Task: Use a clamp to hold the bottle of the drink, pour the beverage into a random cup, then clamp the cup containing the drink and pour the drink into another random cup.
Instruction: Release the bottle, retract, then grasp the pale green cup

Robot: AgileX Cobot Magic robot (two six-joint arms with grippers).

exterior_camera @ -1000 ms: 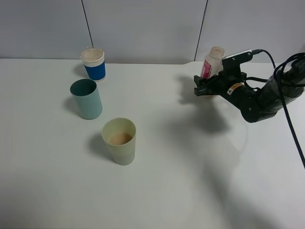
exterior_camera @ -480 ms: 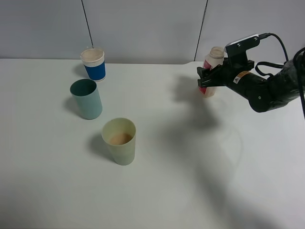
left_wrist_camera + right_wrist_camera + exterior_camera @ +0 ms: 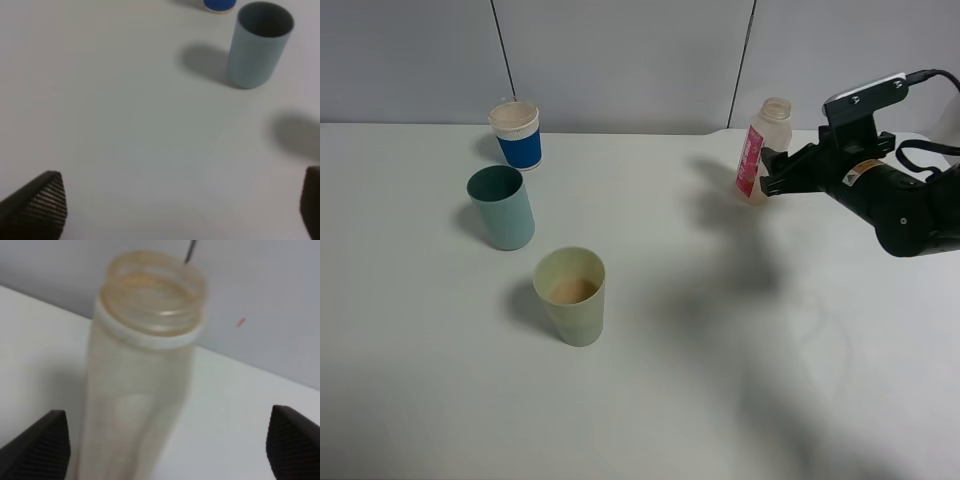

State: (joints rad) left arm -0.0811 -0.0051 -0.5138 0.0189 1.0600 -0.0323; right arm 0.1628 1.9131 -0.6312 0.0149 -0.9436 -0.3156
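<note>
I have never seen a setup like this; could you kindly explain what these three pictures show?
This is a two-armed robot at a white table. The wide picture comes from a camera mounted high; only the right arm shows there. The other two come from cameras on the wrists, looking forward along each arm. On the table stand a blue cup with a white rim, a teal tumbler, a yellow-green tumbler with peach-tan beverage in it, and an uncapped drink bottle. The right tool is open with the bottle just ahead of its fingertips, not gripped. The left tool is open too, holding nothing, with the teal tumbler ahead.
</note>
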